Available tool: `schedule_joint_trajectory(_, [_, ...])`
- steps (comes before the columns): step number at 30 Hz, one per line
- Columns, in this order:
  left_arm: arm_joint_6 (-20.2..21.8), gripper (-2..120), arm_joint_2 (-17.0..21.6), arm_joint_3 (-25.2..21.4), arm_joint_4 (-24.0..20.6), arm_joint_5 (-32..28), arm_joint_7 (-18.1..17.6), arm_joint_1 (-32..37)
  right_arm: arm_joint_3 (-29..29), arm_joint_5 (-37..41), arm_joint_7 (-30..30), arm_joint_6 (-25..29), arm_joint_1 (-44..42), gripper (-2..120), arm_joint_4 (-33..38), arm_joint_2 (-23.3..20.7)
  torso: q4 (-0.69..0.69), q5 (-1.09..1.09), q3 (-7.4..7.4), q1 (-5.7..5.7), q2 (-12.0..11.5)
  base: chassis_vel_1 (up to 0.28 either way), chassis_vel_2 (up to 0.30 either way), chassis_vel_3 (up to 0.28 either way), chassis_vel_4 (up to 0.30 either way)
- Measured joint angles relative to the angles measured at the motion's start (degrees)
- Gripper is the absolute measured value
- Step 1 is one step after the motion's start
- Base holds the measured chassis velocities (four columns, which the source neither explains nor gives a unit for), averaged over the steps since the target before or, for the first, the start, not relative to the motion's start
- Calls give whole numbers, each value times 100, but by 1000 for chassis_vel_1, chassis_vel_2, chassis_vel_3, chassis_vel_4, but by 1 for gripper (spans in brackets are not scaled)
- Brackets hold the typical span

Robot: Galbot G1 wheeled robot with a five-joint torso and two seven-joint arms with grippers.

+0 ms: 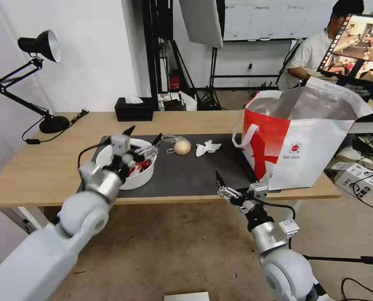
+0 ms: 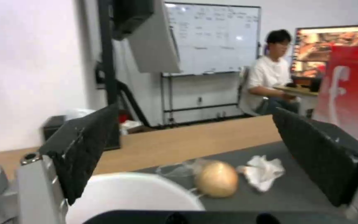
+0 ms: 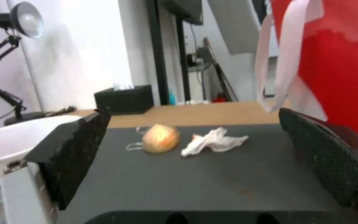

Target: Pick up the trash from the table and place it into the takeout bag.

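Note:
A white round bowl (image 1: 137, 179) of red crayfish shells (image 1: 141, 166) stands at the left end of the dark grey mat (image 1: 194, 175) on the table (image 1: 44, 167). My left gripper (image 1: 143, 135) hovers open just above the bowl (image 2: 137, 193). A beige ball in a clear bag (image 1: 182, 146) and a crumpled white tissue (image 1: 207, 147) lie mid-mat, apart from both grippers. The takeout bag (image 1: 307, 142) stands open at the right end. My right gripper (image 1: 226, 190) is open and empty, low at the table's front edge, facing the ball (image 3: 160, 138) and tissue (image 3: 214, 141).
A black desk lamp (image 1: 40, 46) stands at the table's far left and a black tissue box (image 1: 134, 109) at its back edge. A seated person and a monitor (image 1: 361, 42) are behind the bag. Boxes and cables (image 1: 361, 179) lie on the floor to the right.

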Motion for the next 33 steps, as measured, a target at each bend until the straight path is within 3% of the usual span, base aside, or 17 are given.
schedule_joint_trajectory(2, [-45,100,-73,-102,-22,85,32,145,12,-18,0,36,-5,100,-9,-7,-1,1,0,0,0,0,0,0,0])
schedule_joint_trajectory(6, [-359,100,-705,-770,-114,678,274,1220,101,-86,-8,228,-108,100,-84,-88,0,1,0,0,0,0,0,0,0])
schedule_joint_trajectory(13, [-700,100,-1279,-1256,-15,1347,569,2238,328,-160,-31,320,-468,100,-150,-252,0,1,0,0,0,0,0,0,0])
schedule_joint_trajectory(20, [-850,100,-1533,-1414,219,1449,653,2592,418,-294,-103,323,-896,100,-300,-292,-1,1,0,0,0,0,0,0,0])
schedule_joint_trajectory(33, [-852,100,-1562,-1393,289,1436,717,2633,355,-369,-128,317,-1035,100,-392,-159,-1,1,0,1,0,0,0,0,0])
